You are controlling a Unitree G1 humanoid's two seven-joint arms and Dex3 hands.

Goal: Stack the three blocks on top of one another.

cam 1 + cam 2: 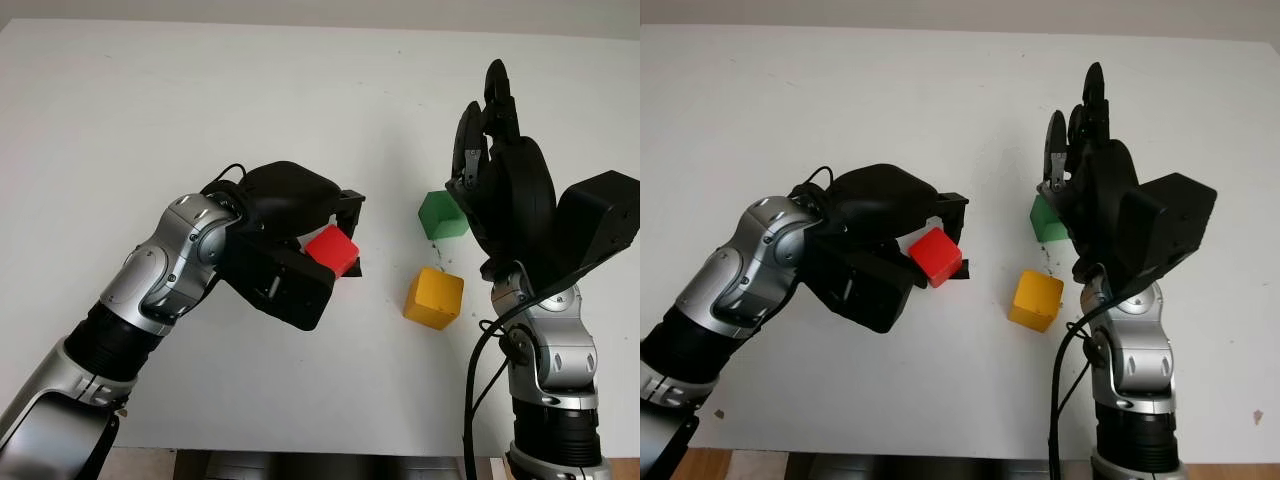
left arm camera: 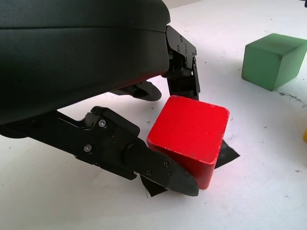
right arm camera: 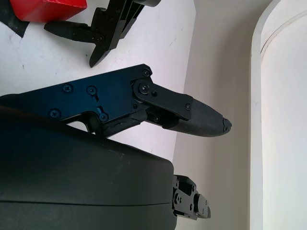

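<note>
You see: white table (image 1: 150, 110) across the frame; pale wall strip (image 1: 400, 12) along the top edge; wooden floor (image 1: 740, 465) at the bottom.

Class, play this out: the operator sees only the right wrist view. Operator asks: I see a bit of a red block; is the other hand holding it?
Observer: Yes, the left hand has its fingers closed on the red block.
Operator: Where are the other blocks?
Observer: The yellow block sits on the table, right of the red one.
Operator: And green?
Observer: The green block lies beyond the yellow one, beside the raised, open right hand.
</note>
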